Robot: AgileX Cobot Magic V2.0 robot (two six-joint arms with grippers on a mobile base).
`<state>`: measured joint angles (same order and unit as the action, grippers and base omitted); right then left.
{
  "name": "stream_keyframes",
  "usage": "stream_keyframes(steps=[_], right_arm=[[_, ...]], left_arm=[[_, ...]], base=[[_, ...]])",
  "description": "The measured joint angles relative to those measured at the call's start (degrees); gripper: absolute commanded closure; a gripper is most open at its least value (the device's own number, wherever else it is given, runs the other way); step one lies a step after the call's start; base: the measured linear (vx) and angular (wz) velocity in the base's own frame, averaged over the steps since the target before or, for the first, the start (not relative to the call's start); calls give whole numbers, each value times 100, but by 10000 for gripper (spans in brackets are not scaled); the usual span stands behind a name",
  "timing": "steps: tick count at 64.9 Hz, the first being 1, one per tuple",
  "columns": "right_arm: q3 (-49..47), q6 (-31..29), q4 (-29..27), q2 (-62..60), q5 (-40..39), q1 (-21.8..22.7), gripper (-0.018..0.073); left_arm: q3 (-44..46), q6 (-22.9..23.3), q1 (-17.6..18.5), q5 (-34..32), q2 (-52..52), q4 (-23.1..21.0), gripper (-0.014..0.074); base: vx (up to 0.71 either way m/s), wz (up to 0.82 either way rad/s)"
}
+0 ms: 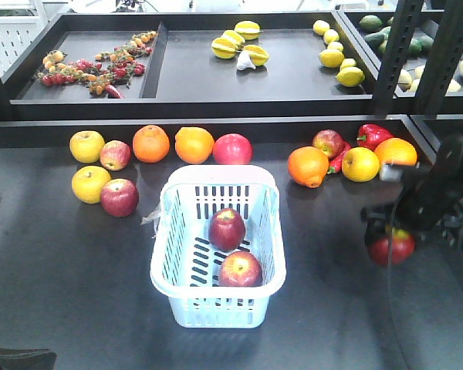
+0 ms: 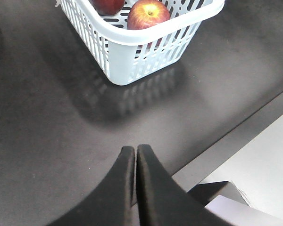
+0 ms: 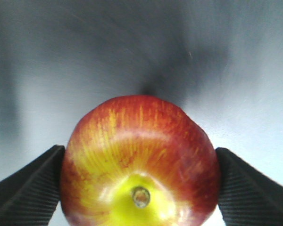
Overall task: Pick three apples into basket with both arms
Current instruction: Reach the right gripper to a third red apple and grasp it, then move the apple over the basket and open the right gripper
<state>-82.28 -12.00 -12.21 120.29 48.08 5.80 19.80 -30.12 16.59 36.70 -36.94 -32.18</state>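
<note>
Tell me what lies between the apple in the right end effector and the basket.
Nothing: in the exterior front-facing view, only bare dark tabletop separates the held apple in the right end effector from the basket.

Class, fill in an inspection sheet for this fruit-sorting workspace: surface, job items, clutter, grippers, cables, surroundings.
Surface: dark matte table.
Job's things: two dark red apples lie in the pale blue-white slotted plastic basket; third red apple is in the right gripper.
Clutter: oranges, yellow apples, red pepper along the back edge.
Grippers: left gripper shut, empty; right gripper clamps the apple.
Cables: a thin dark one runs down past the held apple.
Surroundings: black trays of produce behind.
</note>
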Motion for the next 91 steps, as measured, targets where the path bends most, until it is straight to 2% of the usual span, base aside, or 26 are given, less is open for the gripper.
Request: stream_keyframes(steps=[14,21,27,46,54,66,81,91], right_arm=[[0,-541,-594,-1015,717,-28,566],[0,-703,-772,-1438,1165,-242,564],[6,-741,-838,-1730,1393,-630,564],[11,-655,-1302,-2076,1442,-2328,564],[11,-404,-1364,-1996,1203,-2844,564],[11,-245,-1405,-1656,801,-3215,564],[11,-245,-1544,-1015,-170,-3460,550],[11,-342,-1749,-727,-651,-3467,466]], left_arm=[[0,0,0,0,0,0,603],[0,0,0,0,0,0,603],[0,0,0,-6,0,0,603],[0,0,0,-33,0,0,603],[0,0,0,-33,0,0,603],[0,0,0,-33,0,0,603],[0,0,0,-33,0,0,603],[0,0,0,-33,0,0,603]], base=[[0,0],[0,0],[0,0],[0,0],[0,0],[0,0],[0,0],[0,0]])
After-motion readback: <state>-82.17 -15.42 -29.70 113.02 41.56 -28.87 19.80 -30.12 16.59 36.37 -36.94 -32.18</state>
